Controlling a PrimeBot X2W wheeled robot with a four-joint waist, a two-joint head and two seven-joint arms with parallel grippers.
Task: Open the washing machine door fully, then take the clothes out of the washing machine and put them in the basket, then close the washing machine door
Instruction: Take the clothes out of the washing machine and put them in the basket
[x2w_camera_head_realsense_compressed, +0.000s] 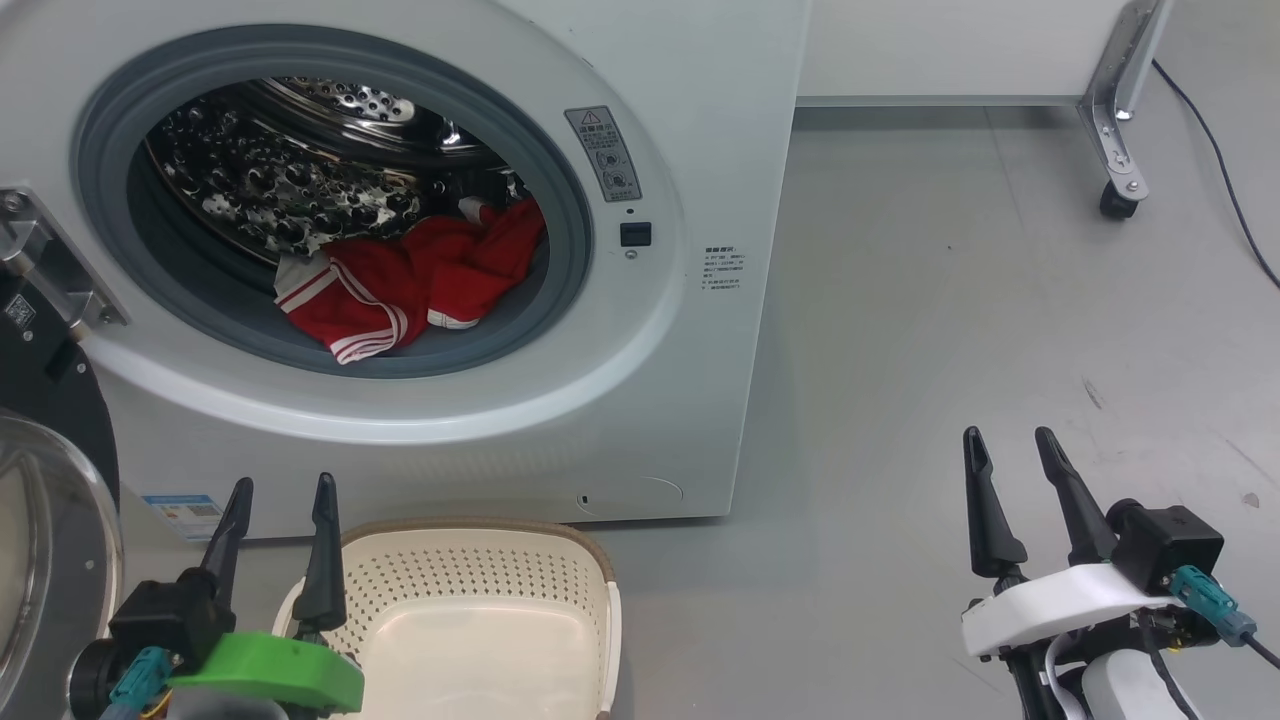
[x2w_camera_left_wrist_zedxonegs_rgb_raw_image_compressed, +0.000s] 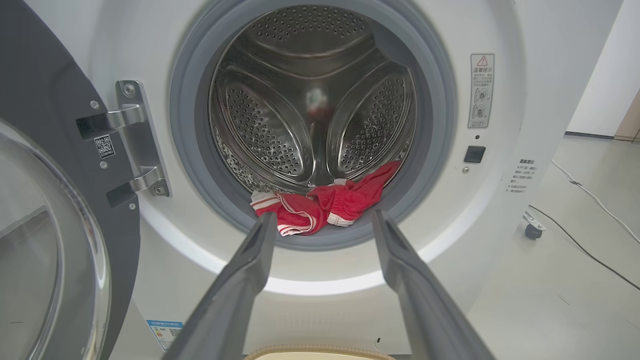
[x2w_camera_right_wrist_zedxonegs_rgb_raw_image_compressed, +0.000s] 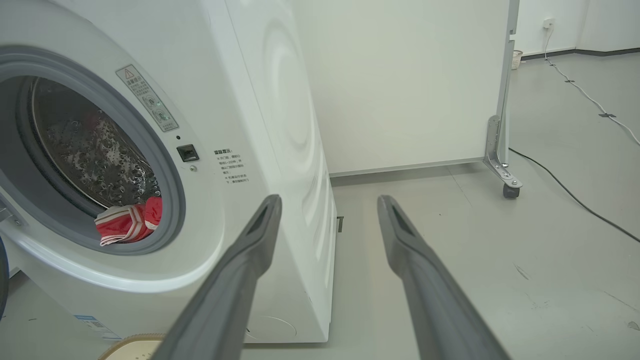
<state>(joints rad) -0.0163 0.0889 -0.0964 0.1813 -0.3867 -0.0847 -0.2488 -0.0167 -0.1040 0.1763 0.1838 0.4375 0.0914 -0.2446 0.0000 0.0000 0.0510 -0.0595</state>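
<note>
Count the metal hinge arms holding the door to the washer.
2. The upper hinge arm and the lower hinge arm, one above the other, left of the drum opening.

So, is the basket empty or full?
Empty where visible: the basket shows a bare cream bottom; the red clothes lie in the washing machine drum.

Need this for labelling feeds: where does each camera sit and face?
Head: on the head, looking forward and down at washing machine and basket; left end effector, right end effector at bottom.
Left wrist: on left arm, facing into the drum; own fingers show.
Right wrist: on right arm, facing the washing machine's corner; own fingers show.
Shared: all three show the clothes.
</note>
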